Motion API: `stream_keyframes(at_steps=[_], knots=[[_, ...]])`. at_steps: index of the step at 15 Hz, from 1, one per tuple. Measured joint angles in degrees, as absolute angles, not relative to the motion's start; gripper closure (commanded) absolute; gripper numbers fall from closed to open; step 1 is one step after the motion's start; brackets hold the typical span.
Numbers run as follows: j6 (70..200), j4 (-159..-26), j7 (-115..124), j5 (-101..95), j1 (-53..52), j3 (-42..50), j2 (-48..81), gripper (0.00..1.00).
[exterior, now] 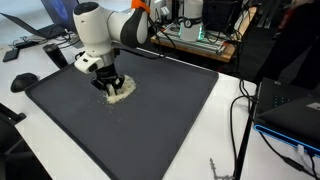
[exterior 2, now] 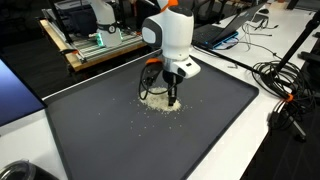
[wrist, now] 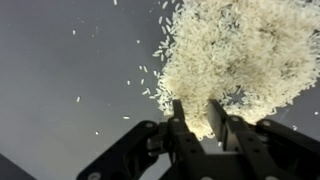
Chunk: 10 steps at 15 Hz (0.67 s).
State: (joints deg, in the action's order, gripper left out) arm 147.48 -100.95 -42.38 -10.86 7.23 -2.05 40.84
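Observation:
A pile of white rice grains (wrist: 235, 55) lies on a dark grey mat (exterior: 150, 110). It also shows in both exterior views (exterior: 120, 93) (exterior 2: 158, 102). My gripper (wrist: 199, 112) is down at the mat with its fingertips in the near edge of the pile. The fingers stand a narrow gap apart with rice between them. In both exterior views the gripper (exterior: 110, 86) (exterior 2: 172, 97) points straight down onto the pile.
Scattered loose grains (wrist: 110, 90) lie on the mat beside the pile. A wooden bench with electronics (exterior 2: 95, 45) stands behind the mat. Cables (exterior 2: 285, 85) and a laptop (exterior: 290, 105) lie on the white table around the mat.

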Motion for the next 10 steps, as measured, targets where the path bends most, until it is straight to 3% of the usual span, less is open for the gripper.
stream_keyframes(at_steps=[5,10], knots=[[147.4,-101.6,-41.5,-11.8,6.9,-1.4,39.1,0.02],[146.6,-103.5,-35.7,-15.4,4.5,0.6,36.4,0.00]])
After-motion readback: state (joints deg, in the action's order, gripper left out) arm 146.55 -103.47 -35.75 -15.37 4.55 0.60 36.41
